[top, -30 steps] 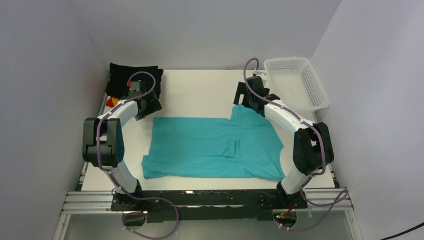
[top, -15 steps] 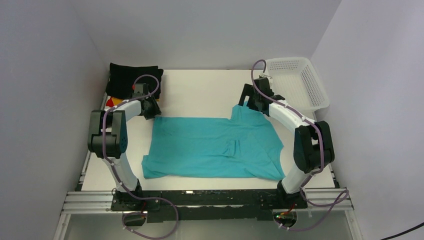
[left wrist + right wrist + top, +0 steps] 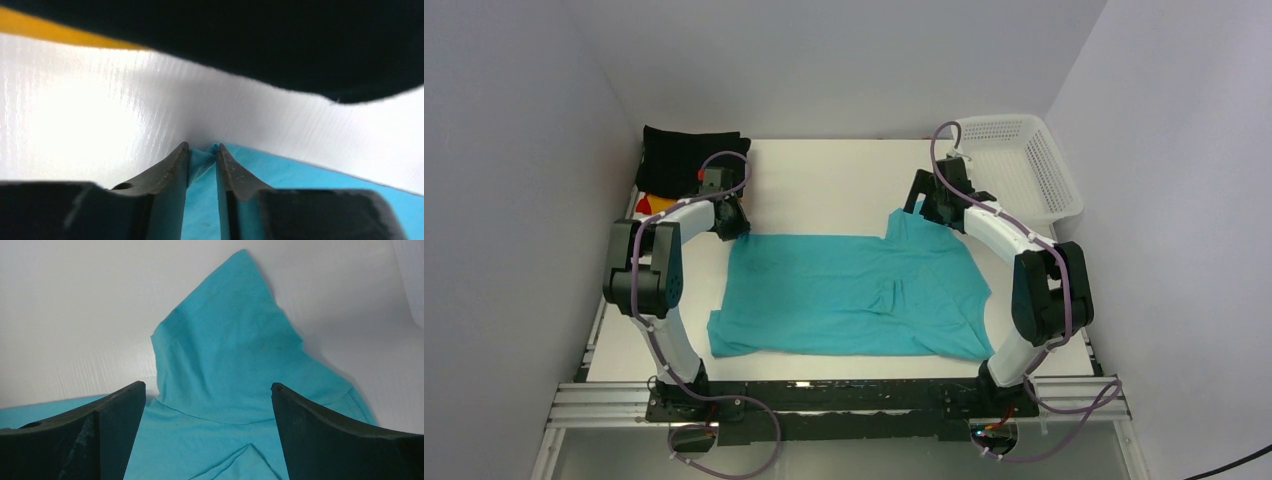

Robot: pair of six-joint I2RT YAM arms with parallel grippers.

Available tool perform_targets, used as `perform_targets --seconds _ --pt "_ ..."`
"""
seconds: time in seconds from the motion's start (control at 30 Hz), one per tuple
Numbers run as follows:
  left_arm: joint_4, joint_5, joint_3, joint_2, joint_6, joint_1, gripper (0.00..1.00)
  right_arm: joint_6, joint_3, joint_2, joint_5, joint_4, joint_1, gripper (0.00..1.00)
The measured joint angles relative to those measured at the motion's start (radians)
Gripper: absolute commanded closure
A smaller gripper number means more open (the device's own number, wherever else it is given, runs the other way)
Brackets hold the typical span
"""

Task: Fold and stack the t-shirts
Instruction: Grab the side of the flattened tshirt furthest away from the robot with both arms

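A teal t-shirt lies spread flat in the middle of the white table. My left gripper sits at its far left corner. In the left wrist view that gripper has its jaws pinched on a bunched bit of the teal t-shirt. My right gripper hovers at the far right sleeve. The right wrist view shows this gripper open wide, with the teal sleeve lying flat beneath and beyond the fingers. A folded black t-shirt tops a pile at the back left, over yellow-orange and red edges.
A white mesh basket stands at the back right, just behind the right arm. The black shirt and a yellow-orange edge loom close ahead of the left gripper. Grey walls enclose the table on three sides.
My left gripper has come down and inward to the teal shirt's far left corner and closed on the cloth. The right gripper shifted slightly down and to the right over the sleeve and stays open.
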Motion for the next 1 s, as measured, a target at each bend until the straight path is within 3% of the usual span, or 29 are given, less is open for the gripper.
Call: perform_targets --seconds 0.07,0.1,0.13,0.4,0.83,1.0 --pt "-0.028 -0.019 0.009 0.002 0.000 -0.013 0.84 0.002 -0.002 0.000 0.000 -0.001 0.000 0.03" --pt "-0.044 -0.025 0.015 0.005 0.001 -0.018 0.97 0.002 -0.002 0.000 0.000 0.000 0.000 0.03" --pt "-0.052 -0.027 0.018 0.005 0.000 -0.021 1.00 0.002 -0.002 0.000 0.000 0.000 0.000 0.03" --pt "-0.072 -0.053 0.016 -0.004 -0.016 -0.029 1.00 -0.007 0.031 0.035 0.000 -0.010 -0.002 0.09" --pt "-0.039 -0.016 -0.045 -0.176 0.011 -0.043 1.00 -0.022 0.481 0.502 0.114 -0.075 0.017 0.24" --pt "-0.036 -0.015 -0.062 -0.181 0.011 -0.044 1.00 -0.032 0.532 0.567 0.203 -0.116 0.054 0.30"
